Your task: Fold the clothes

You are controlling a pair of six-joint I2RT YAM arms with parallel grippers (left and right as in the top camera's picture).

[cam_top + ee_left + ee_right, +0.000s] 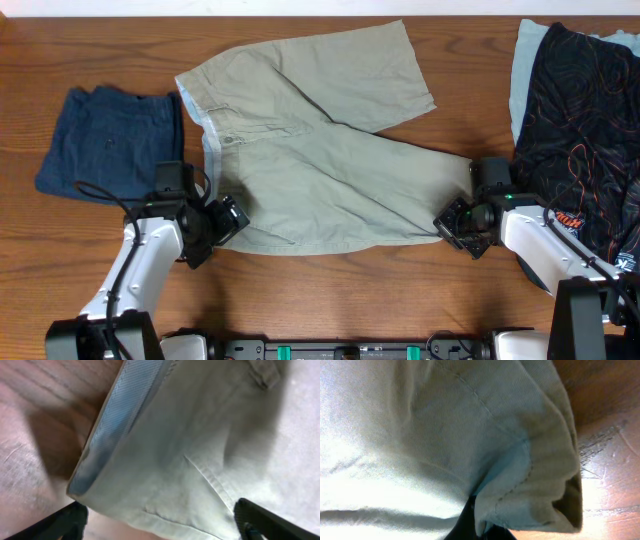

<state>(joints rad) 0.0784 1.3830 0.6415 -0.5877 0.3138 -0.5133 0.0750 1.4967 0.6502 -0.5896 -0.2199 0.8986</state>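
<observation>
The khaki-beige shorts (320,160) lie spread across the middle of the table, waistband to the left and legs to the right. My left gripper (226,218) is at the near waistband corner. In the left wrist view its jaws (161,512) are open, one on each side of the shorts' edge (200,450), with the pale blue inner waistband (117,415) showing. My right gripper (456,226) is at the near leg hem. In the right wrist view the jaws (485,527) are mostly hidden under the bunched, curled hem (535,485) and look shut on it.
A folded navy garment (110,140) lies at the left. A black patterned garment (580,120) lies over a pale blue one (524,70) at the right edge. Bare wooden table (330,300) runs along the front.
</observation>
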